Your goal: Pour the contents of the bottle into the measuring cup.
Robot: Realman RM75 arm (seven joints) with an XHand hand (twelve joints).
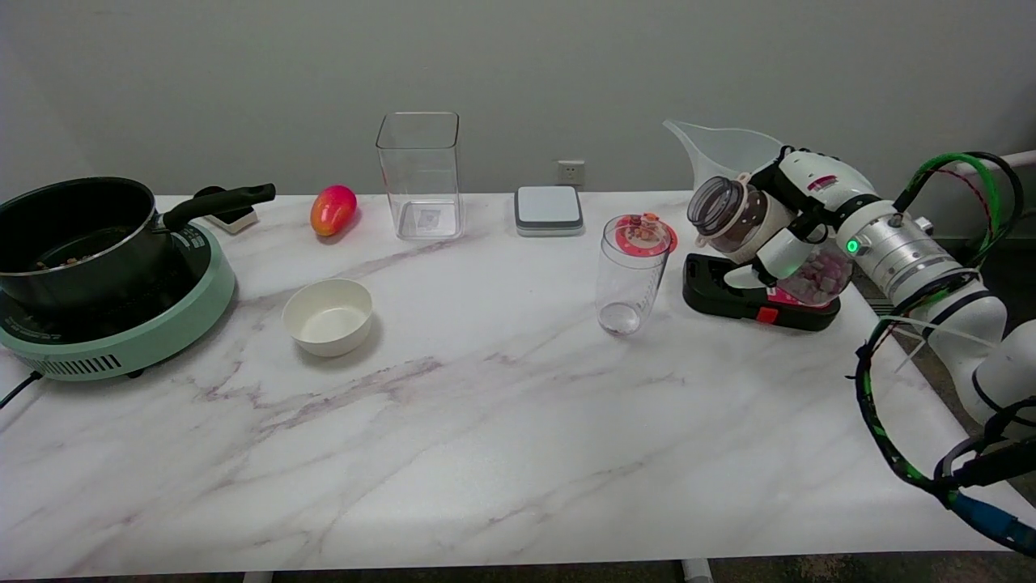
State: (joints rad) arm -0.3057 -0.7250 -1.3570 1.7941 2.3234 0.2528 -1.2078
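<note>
My right hand grips a clear bottle with pale pink and white pieces in its lower part. The bottle is tilted, its open mouth pointing left and slightly up, held in the air at the right of the table. The tall clear measuring cup stands upright just left of the bottle's mouth, apart from it. A small red and pink object shows at the cup's rim; whether it lies on the cup or behind it I cannot tell. The cup looks empty at the bottom.
A black scale or base lies under the hand. A frosted funnel-like jug stands behind it. Further left are a grey box, a square clear container, a mango, a white bowl and a pot on a green cooker.
</note>
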